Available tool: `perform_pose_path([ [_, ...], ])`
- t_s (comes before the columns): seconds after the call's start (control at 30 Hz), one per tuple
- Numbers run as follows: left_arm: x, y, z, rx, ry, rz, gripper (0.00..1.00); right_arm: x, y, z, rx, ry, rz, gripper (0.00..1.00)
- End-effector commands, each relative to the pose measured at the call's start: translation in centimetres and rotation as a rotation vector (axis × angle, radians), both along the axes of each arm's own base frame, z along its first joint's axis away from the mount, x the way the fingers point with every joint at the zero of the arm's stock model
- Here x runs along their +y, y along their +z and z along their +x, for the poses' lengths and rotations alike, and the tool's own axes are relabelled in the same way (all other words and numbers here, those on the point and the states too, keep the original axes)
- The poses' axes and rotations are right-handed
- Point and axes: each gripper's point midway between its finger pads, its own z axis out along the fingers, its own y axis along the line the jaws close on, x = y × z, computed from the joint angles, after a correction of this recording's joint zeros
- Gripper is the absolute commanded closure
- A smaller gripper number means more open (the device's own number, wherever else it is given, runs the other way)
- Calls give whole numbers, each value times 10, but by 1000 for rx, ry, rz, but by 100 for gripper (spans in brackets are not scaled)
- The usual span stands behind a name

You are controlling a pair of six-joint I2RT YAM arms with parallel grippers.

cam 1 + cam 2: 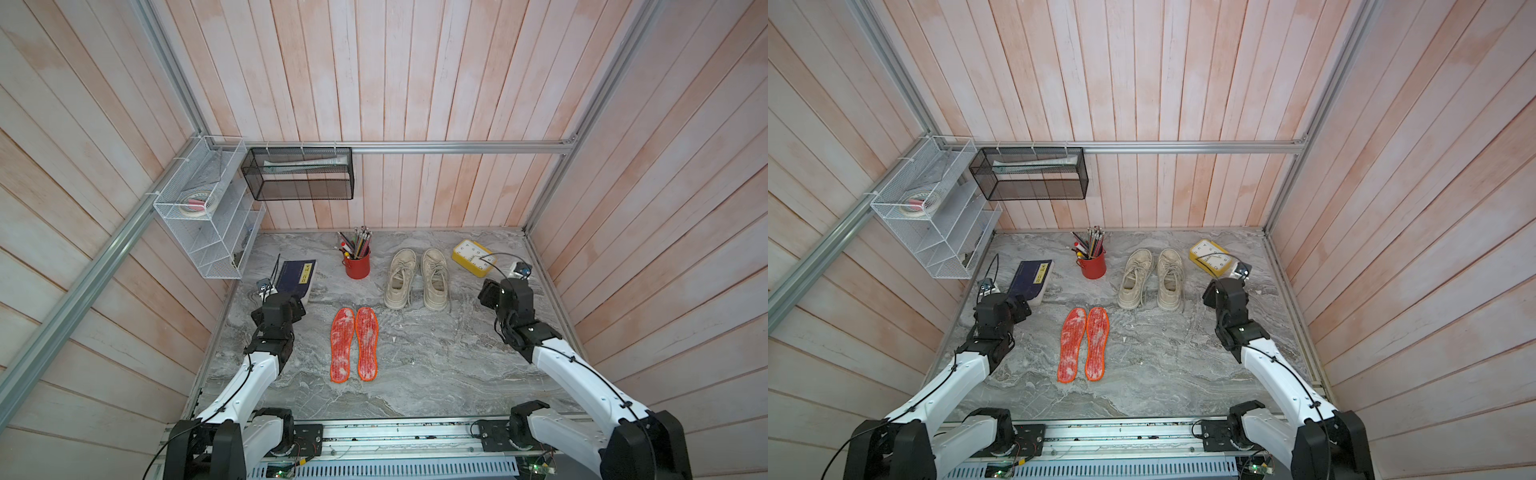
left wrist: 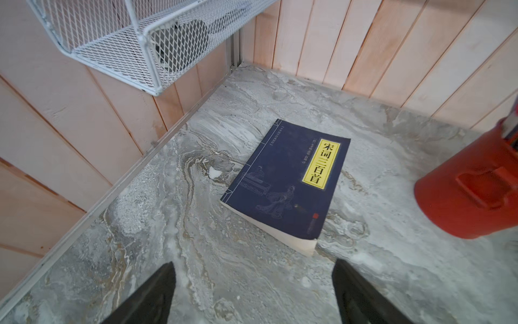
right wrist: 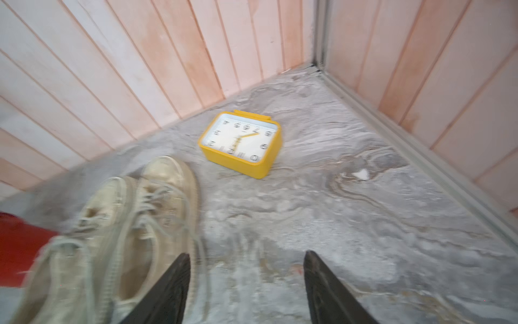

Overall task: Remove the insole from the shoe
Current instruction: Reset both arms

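Observation:
Two beige lace-up shoes (image 1: 400, 279) (image 1: 1170, 279) stand side by side at the back of the marble table, toes toward the wall. Two red insoles with orange edges (image 1: 343, 345) (image 1: 1097, 344) lie flat on the table in front of them, outside the shoes. My left gripper (image 2: 253, 263) hovers open over bare table near the book, left of the insoles (image 1: 296, 308). My right gripper (image 3: 246, 254) is open and empty just right of the shoes (image 3: 168, 190), which look blurred in the right wrist view.
A dark blue book (image 2: 288, 182) lies at the left. A red cup of pencils (image 1: 357, 264) stands behind the insoles. At the back right lies a yellow clock (image 3: 241, 143). A white wire rack (image 1: 208, 208) and a black mesh basket (image 1: 299, 174) hang on the walls.

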Motion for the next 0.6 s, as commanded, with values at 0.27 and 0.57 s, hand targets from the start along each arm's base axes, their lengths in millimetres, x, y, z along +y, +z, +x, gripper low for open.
perform_pose_path([
  [0.27, -16, -1, 30, -237, -254, 24, 6, -9, -21, 38, -224, 191, -347, 28],
  [0.57, -38, -2, 54, -341, -413, 22, 7, -39, -33, 29, -275, 167, -188, 2],
])
